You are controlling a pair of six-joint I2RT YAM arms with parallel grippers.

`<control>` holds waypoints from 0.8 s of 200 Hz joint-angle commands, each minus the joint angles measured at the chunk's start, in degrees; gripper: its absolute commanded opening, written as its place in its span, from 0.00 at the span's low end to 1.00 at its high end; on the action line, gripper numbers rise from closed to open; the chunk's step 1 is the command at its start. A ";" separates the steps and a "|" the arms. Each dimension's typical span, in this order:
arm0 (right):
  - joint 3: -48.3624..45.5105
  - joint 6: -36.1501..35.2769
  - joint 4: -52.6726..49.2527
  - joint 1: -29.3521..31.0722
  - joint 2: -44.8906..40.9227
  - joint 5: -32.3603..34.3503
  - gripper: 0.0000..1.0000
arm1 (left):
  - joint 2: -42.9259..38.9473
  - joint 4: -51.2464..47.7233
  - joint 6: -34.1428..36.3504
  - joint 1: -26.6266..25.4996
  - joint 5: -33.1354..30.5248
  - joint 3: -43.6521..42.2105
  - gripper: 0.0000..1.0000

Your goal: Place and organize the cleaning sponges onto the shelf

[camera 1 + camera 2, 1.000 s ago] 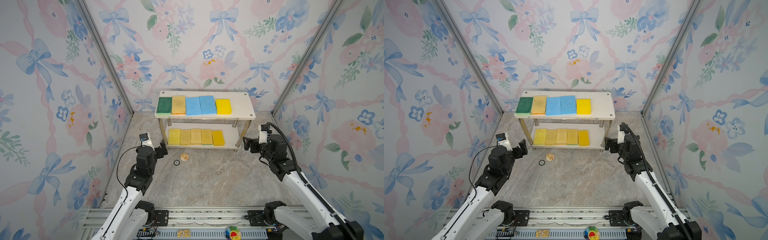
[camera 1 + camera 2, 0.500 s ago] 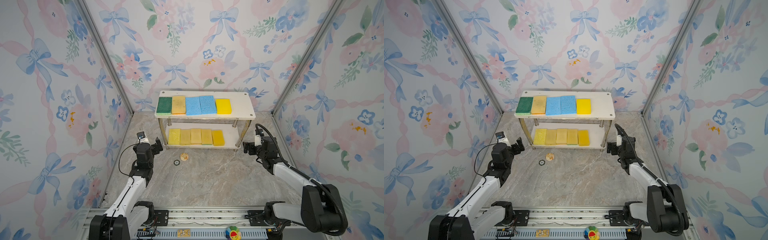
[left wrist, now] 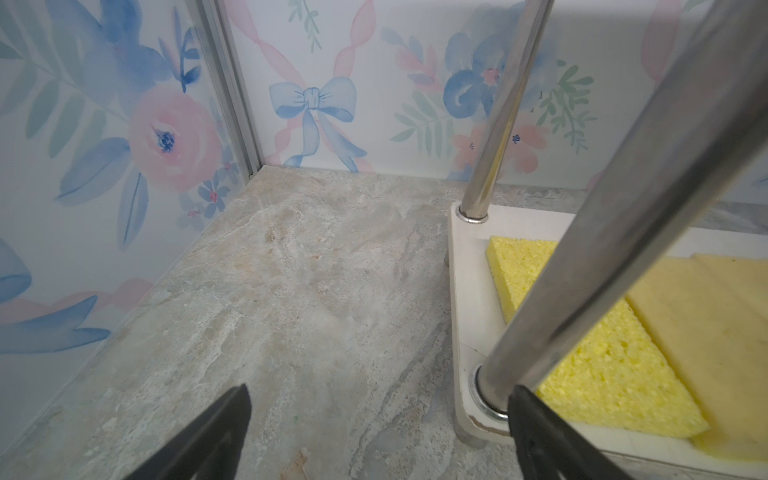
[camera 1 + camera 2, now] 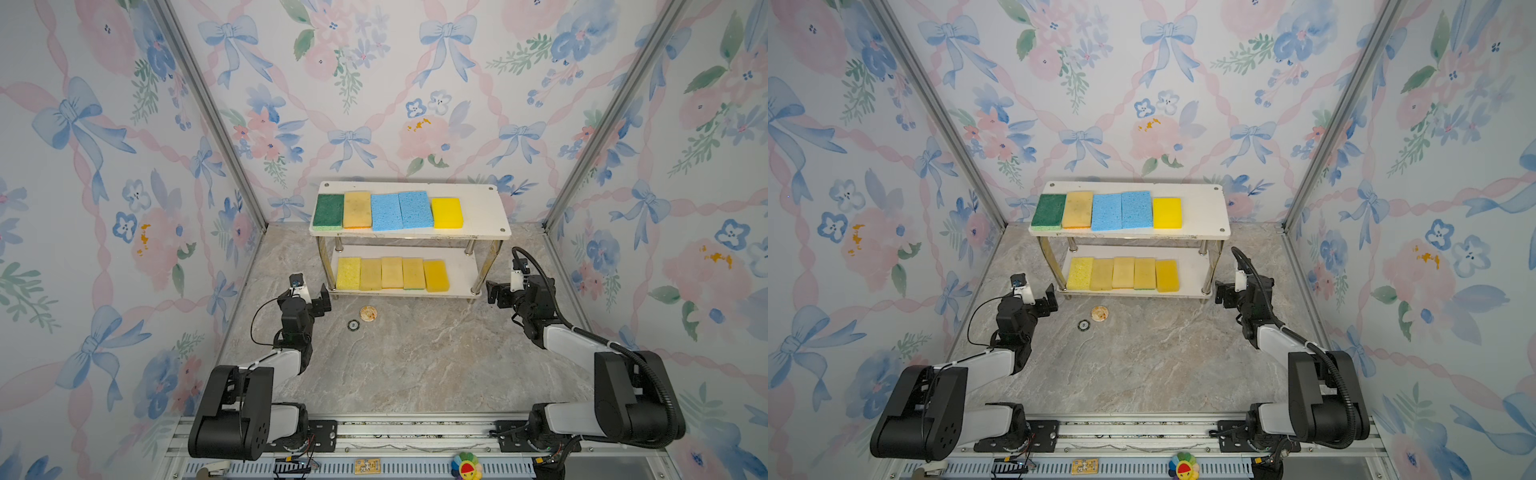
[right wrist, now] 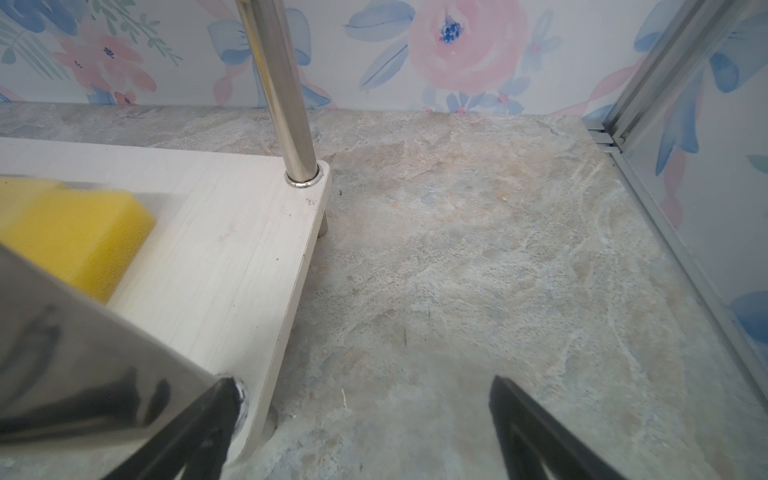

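- Since a second ago both arms have folded down, and their big links now lie low by the near rail. The cleaning sponges [image 4: 386, 211] and the shelf [image 4: 482, 212] have not shifted.
- The left pincer [image 4: 322, 300] sits low just beside the shelf's near-left post [image 3: 623, 232], fingers wide apart and holding nothing.
- The right pincer [image 4: 496, 293] sits just beside the near-right post [image 4: 484, 268], also spread apart and empty.
- The top board carries a row from left to right: a dark green sponge [image 4: 328, 210], a tan-yellow sponge [image 4: 357, 209], two light blue sponges [image 4: 415, 209] and a bright yellow sponge [image 4: 446, 212]. The board's right end is bare.
- On the lower board [image 4: 459, 274], five yellow sponges [image 4: 392, 272] lie edge to edge.
- On the marbled desk [image 4: 415, 365], a tan disc [image 4: 368, 313] and a dark ring [image 4: 353, 325] lie just beside each other, near the shelf's near-left corner.
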 commanded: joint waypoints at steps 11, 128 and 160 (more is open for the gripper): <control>-1.36 -1.23 4.27 -0.64 1.67 -1.55 0.97 | 2.74 11.28 1.18 0.37 3.74 -1.90 0.98; -11.29 -2.00 23.87 -0.66 2.88 -2.04 0.97 | 9.86 27.54 2.82 0.12 8.77 -7.79 0.98; -14.56 -1.80 30.01 -0.72 3.12 -1.64 0.97 | 12.33 28.77 1.72 0.19 6.34 -6.99 0.98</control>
